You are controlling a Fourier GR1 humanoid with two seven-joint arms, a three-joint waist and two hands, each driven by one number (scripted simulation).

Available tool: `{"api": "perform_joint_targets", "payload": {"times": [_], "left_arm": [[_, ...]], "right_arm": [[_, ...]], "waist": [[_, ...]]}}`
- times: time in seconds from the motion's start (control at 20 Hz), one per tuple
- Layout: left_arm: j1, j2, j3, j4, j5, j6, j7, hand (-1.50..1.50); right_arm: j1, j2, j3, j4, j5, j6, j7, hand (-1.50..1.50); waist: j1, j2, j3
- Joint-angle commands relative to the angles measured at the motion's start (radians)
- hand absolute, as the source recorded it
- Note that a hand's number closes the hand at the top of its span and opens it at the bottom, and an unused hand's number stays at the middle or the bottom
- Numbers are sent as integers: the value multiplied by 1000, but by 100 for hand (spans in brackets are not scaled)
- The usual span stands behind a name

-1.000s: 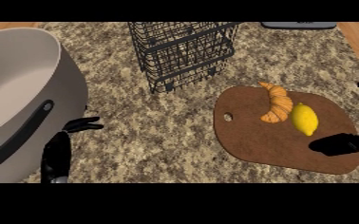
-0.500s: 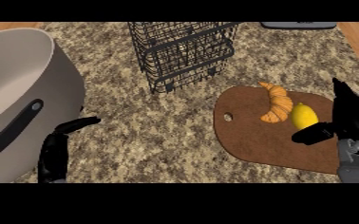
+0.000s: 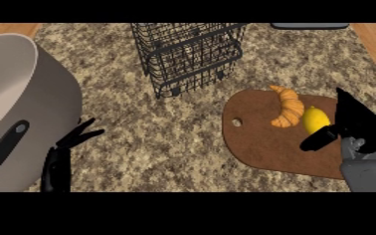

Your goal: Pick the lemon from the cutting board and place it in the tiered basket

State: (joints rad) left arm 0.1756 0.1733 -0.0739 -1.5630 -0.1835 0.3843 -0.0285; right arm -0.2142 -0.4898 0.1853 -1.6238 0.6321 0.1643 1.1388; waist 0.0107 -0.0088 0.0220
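From the head view, the lemon (image 3: pixel 316 120) lies on the brown cutting board (image 3: pixel 264 144) at the right of the frame, just beside a croissant (image 3: pixel 286 107) that curves along its left side; both rest on the board's upper part, and a small hole shows near the board's left edge. The right hand (image 3: pixel 351 124) comes in from the lower right corner and stands at the lemon's right side; its fingers are straight and spread from the thumb — the fingers rise along the right of the fruit while the thumb (image 3: pixel 320 139) reaches under its lower edge, close to or touching it, though contact cannot be told for sure; nothing is clasped. The black wire tiered basket (image 3: pixel 191 55) stands at the upper middle, well apart from the board, on the speckled counter (image 3: pixel 154 129). At the left a large grey pot (image 3: pixel 37 109) fills the edge of the frame; just beside its lower right flank the left hand (image 3: pixel 62 157) shows at the lower left, fingers straight and slightly splayed, holding nothing — it rests there, open.
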Motion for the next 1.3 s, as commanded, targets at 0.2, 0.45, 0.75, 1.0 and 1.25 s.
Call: {"api": "perform_joint_targets", "payload": {"times": [0.2,0.45,0.75,1.0,1.25], "left_arm": [[-38,-66,-63,60,95,-112,76,0],[12,-63,-70,51,95,-123,66,0],[-54,-44,-30,63,116,-142,109,0],[-52,-80,-55,96,101,-128,82,0],[-46,-76,-35,121,116,-142,62,0]], "right_arm": [[-101,48,-16,69,-8,114,179,-150],[-103,50,-44,130,-21,133,145,-150],[-81,107,-54,187,-8,92,133,-150],[-75,118,-83,237,-13,92,99,-150],[-60,147,-86,277,23,56,51,150]], "waist": [[-17,14,-27],[-15,12,-26],[-25,12,-25],[-21,12,-24],[-13,11,-23]]}}
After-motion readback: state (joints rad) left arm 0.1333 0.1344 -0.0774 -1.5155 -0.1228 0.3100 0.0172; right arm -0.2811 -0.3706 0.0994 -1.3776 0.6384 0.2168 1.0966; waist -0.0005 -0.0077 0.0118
